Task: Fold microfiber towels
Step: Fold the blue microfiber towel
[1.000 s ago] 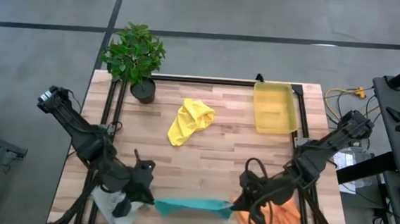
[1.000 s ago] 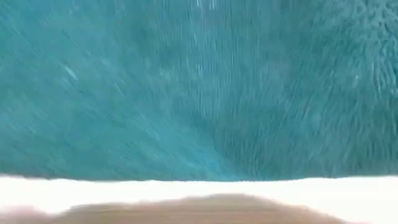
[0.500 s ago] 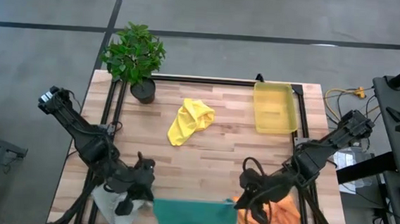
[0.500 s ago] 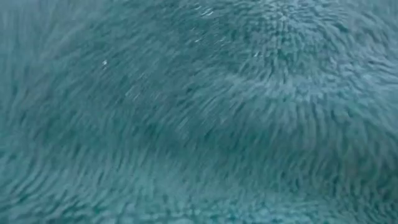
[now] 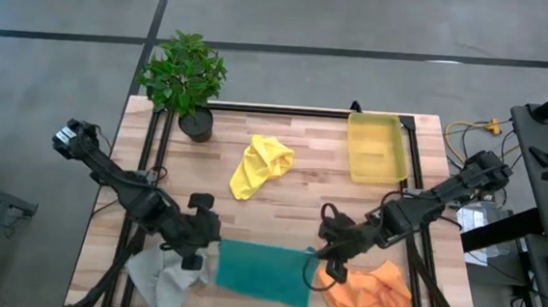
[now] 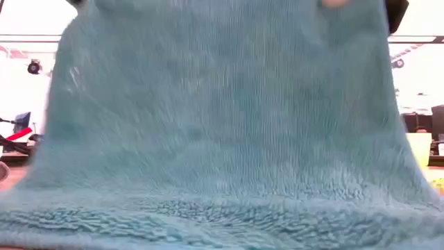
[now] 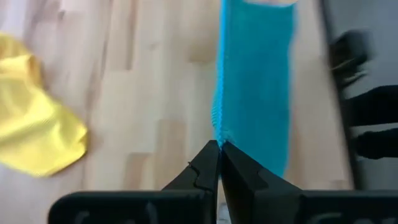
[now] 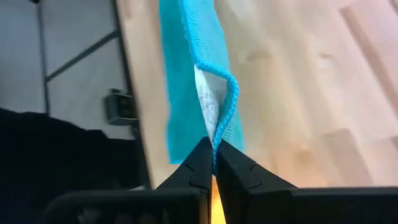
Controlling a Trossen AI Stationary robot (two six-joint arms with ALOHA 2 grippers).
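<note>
The teal towel (image 5: 262, 272) is stretched between my two grippers near the table's near edge and fills the low view (image 6: 222, 139). My left gripper (image 5: 211, 249) is shut on its far left corner, and my right gripper (image 5: 313, 254) on its far right corner. The yellow towel (image 5: 259, 165) lies crumpled at mid table and shows in the left wrist view (image 7: 37, 118). The light grey towel (image 5: 161, 279) lies crumpled at the near left, the orange towel (image 5: 373, 289) at the near right. My left gripper pinches the teal towel's far left corner (image 7: 217, 134) between its two fingers. The towel hangs below the fingers, its lower part lying on the table by the near edge. My right gripper pinches the teal towel's far right corner (image 8: 214, 134) between its two fingers, where the hemmed edge is folded over. The towel's far edge runs taut to the other gripper, its lower part on the table.
A yellow plastic bin (image 5: 377, 147) stands at the far right. A potted plant (image 5: 184, 78) stands at the far left corner. A black frame runs along the table's far, left and right sides. Bare wood lies between the yellow towel and the teal towel.
Both grippers have gone down and toward the table's far edge with the teal towel's corners. The towel, first hanging spread out between them, now slants as a broad sheet, with its lower edge staying at the near edge.
</note>
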